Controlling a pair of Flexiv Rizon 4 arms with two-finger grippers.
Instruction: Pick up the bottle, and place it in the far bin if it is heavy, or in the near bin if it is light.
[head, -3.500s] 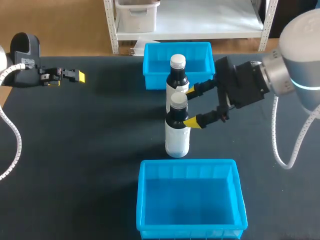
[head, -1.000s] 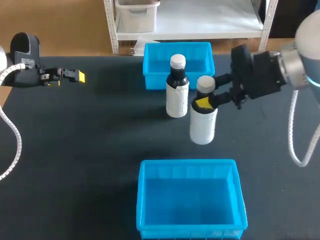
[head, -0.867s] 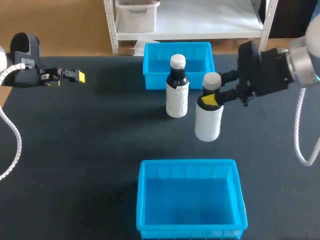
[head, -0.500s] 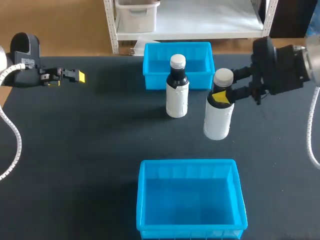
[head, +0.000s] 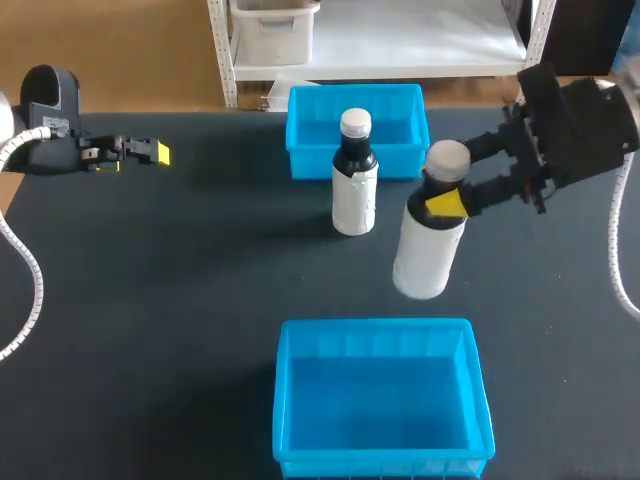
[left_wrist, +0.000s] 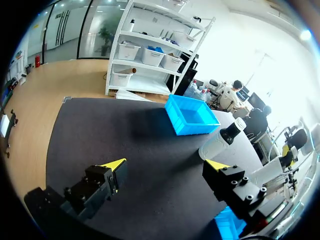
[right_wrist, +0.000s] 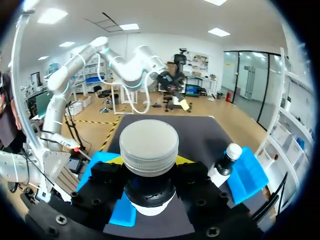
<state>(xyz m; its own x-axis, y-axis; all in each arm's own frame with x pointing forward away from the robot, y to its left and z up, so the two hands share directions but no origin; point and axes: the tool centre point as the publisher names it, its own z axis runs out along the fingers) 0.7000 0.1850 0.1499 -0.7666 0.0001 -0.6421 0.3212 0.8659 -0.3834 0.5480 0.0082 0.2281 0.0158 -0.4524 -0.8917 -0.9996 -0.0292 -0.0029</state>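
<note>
Pinching the bottle (head: 425, 255) at its neck, the right end effector (head: 443, 188) holds it tilted above the counter (head: 200, 300); a neck-only grip may let it swing and slip.

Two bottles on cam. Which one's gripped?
The right-hand bottle, clamped at its neck by the right gripper. The other bottle stands free, untouched, just in front of the far bin.

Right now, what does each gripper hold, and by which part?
Right gripper holds the bottle by its neck, below the cap; left gripper holds nothing.
</note>
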